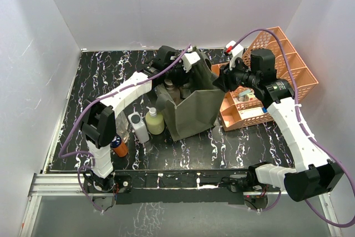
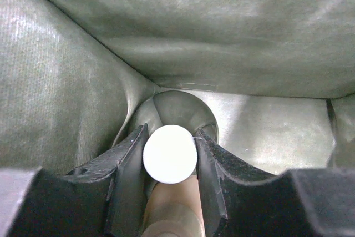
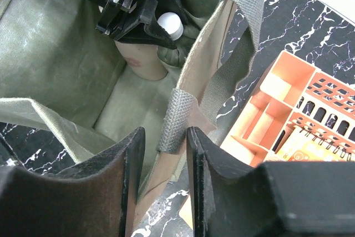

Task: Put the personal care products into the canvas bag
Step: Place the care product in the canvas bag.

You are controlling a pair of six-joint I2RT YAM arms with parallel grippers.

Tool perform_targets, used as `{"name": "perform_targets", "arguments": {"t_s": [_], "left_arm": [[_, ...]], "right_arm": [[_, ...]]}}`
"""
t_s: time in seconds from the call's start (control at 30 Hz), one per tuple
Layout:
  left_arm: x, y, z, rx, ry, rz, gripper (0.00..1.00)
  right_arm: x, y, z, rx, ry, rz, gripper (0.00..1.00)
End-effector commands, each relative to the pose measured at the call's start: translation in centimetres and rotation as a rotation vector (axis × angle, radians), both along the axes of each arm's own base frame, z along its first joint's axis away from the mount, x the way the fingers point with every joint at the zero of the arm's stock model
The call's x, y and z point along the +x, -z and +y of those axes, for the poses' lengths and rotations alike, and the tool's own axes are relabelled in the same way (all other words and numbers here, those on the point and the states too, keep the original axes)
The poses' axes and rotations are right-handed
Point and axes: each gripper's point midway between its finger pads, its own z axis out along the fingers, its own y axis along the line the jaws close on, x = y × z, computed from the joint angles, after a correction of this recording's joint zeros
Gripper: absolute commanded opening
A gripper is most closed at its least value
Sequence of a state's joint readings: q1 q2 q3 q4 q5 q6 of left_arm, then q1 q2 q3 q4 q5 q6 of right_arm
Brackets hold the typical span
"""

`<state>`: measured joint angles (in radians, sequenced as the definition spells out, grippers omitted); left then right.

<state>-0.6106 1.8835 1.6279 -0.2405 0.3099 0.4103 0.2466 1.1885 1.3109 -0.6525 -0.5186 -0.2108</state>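
Left gripper (image 2: 171, 132) pinches the cap of 1 tan bottle (image 2: 169, 156) deep in a corner of the green bag (image 2: 66, 104). The bottle is upright, its long axis running straight down from the fingers. Right gripper (image 3: 166, 134) is narrowly parted around the bag's strap (image 3: 178, 109).

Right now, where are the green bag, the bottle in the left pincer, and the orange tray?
Green bag (image 1: 191, 114): top external view, on its front wall.
Bottle (image 2: 170, 154): left wrist view, on its white cap.
Orange tray (image 1: 304, 69): top external view, on its lattice wall at the right side.
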Motion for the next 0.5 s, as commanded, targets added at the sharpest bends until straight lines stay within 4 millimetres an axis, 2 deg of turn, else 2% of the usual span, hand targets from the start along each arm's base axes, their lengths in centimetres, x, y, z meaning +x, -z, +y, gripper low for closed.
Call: {"name": "perform_targets", "arguments": {"t_s": [0.0, 0.23, 0.47], "left_arm": [[-0.3, -4.0, 0.9, -0.05, -0.035, -0.032, 0.39], [-1.3, -5.0, 0.4, -0.106, -0.023, 0.001, 0.5], [-1.5, -5.4, 0.4, -0.121, -0.02, 0.003, 0.52]], "right_arm": [[1.0, -1.1, -0.1, -0.004, 0.004, -0.044, 0.41], [1.1, -1.3, 0.1, -0.005, -0.006, -0.036, 0.49], [1.0, -1.3, 0.2, -0.003, -0.009, -0.035, 0.51]]}}
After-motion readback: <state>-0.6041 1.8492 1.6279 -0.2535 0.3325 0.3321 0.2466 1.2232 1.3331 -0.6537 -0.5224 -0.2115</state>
